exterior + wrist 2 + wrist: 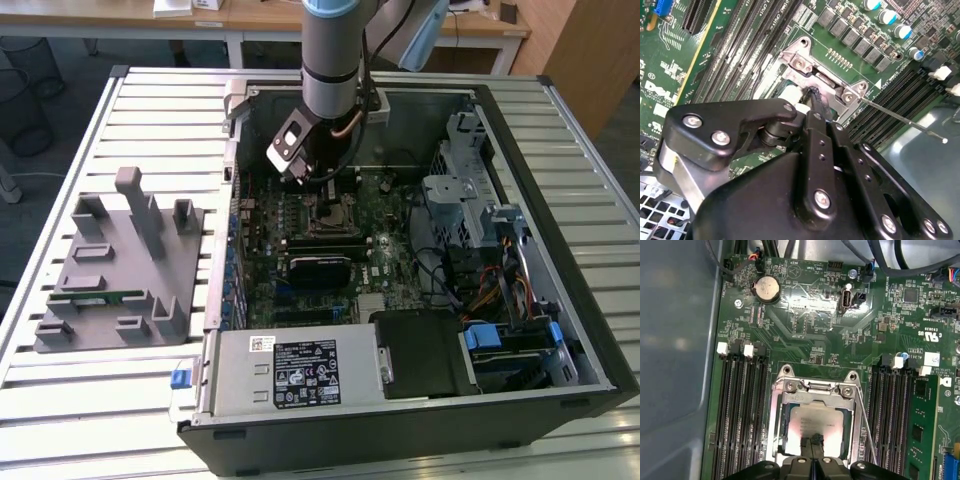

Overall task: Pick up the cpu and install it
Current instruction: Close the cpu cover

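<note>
In the exterior view, an open computer case (560, 330) is seen lying on a slatted metal desk (150, 110). The arm (330, 60) is lowered into the case, with the end effector (322, 180) held over the processor socket (332, 217) of the green motherboard (385, 270). A black heatsink block (320, 268) is seen just below the socket. A grey plastic fixture (120, 270) is set on the desk at the exterior view's left, well apart from the case, and a thin green memory stick (95, 297) is laid in it.

In the second wrist view, the black linkage of the end effector (813, 100) is seen from behind. Its fingertips (816, 102) are brought together at the socket's metal frame (802, 60). A pale edge of the cpu (790, 93) is glimpsed beside them. A thin metal lever (905, 122) is seen running out from the frame.

In the first wrist view, the cpu (812, 420) is shown as a small flat square with a pale silver-grey top, faintly reflective, laid level inside the socket frame (815, 390). The end effector (812, 441) is clenched, with no gap left between the fingertips (805, 441), which are placed at the cpu's top; whether contact is made cannot be told. Memory slots (740, 410) are seen on either side of the socket, and a round coin battery (766, 289) further up the board.
</note>
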Available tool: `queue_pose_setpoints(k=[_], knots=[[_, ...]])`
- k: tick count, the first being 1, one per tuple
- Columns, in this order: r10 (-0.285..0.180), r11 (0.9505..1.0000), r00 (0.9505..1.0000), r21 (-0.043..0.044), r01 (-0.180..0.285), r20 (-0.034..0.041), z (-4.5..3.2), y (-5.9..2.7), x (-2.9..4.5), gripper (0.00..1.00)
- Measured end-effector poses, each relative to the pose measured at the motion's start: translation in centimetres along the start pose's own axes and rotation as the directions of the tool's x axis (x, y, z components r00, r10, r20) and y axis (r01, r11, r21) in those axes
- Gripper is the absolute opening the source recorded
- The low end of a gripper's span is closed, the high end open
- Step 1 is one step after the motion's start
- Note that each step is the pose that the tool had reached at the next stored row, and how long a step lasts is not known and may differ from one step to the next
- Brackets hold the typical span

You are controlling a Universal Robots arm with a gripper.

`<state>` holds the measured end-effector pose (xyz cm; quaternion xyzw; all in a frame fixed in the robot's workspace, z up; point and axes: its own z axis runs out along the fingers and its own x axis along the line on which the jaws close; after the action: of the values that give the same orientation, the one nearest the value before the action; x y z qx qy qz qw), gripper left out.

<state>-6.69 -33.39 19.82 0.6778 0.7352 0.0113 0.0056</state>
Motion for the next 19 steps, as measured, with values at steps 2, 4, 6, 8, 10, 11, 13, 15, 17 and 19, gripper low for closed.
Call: queue_pose_setpoints(k=[2,4,6,8,10,11,13,15,17,19], knots=[[0.000,1.0000,1.0000,-0.0008,0.000,-0.0016,0.01,0.02,0.02,0.11],[-0.001,1.0000,1.0000,-0.0015,0.001,-0.0029,-0.06,0.04,0.03,0.11],[-0.002,1.0000,1.0000,-0.0014,0.002,-0.0029,-0.25,0.05,0.04,0.11],[-0.002,1.0000,1.0000,-0.0008,0.002,-0.0023,-0.52,0.04,0.02,0.11],[-0.002,1.0000,1.0000,-0.0007,0.002,-0.0022,-0.87,0.04,0.02,0.11],[-0.002,1.0000,1.0000,-0.0008,0.002,-0.0023,-1.07,0.05,0.03,0.11],[-0.002,1.0000,1.0000,-0.0008,0.002,-0.0022,-1.58,0.06,0.03,0.11],[-0.002,1.0000,1.0000,-0.0007,0.002,-0.0022,-2.14,0.07,0.03,0.11],[-0.002,1.0000,1.0000,-0.0008,0.002,-0.0023,-2.69,0.09,0.04,0.11],[-0.003,1.0000,1.0000,-0.0007,0.003,-0.0021,-2.95,0.11,0.04,0.11]])
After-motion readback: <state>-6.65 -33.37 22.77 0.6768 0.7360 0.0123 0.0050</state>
